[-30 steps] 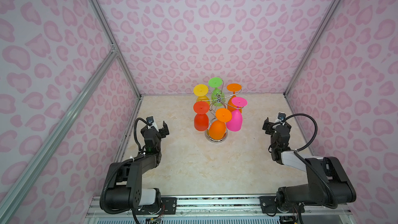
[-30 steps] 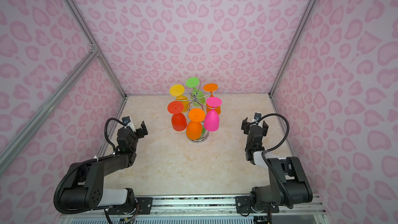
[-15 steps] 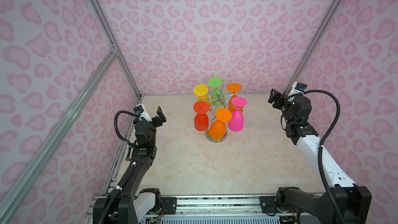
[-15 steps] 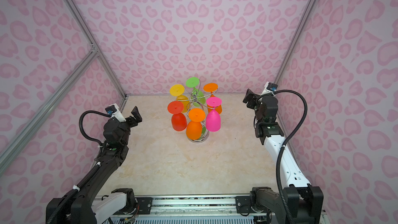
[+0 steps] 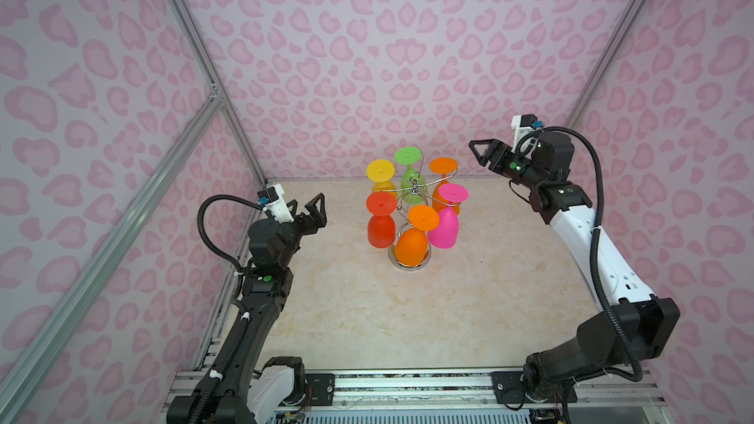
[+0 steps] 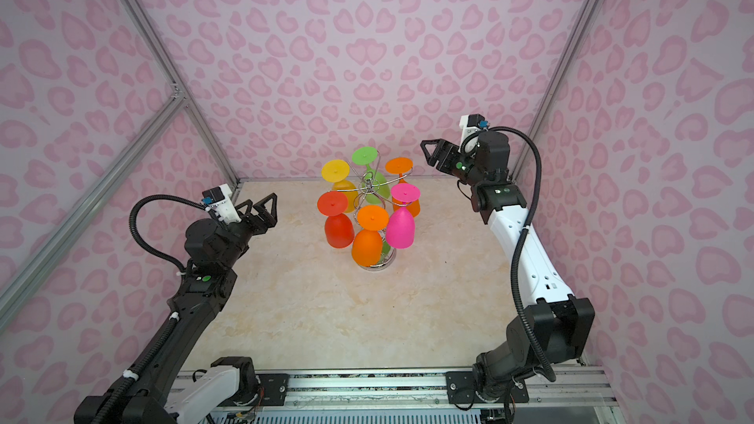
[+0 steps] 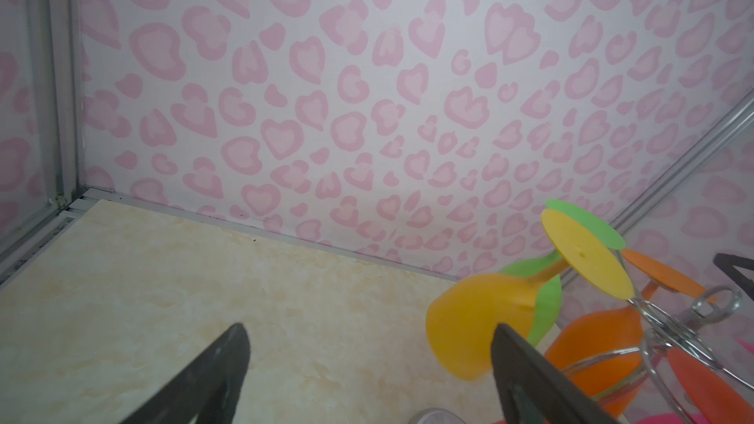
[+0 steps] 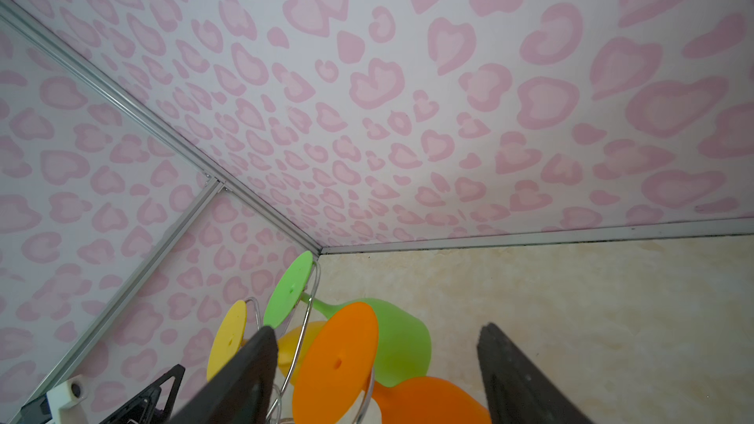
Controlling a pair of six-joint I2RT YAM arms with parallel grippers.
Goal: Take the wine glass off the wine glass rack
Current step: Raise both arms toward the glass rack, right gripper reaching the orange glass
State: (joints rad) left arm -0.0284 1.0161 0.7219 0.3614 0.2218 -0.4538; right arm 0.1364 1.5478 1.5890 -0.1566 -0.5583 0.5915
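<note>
Chrome wine glass rack (image 5: 408,266) stands mid-desk (image 5: 367,320). Six coloured wine glasses (image 5: 444,230) hang inverted on its hooks, closely packed. Left end effector (image 5: 306,205) and right end effector (image 5: 485,152) are both released and empty, well apart from the rack on either side. Risk: reaching between the crowded bowls could knock neighbouring glasses off their hooks or tip the stand.

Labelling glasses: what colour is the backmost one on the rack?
Green glass, clearest in a top view.
</note>
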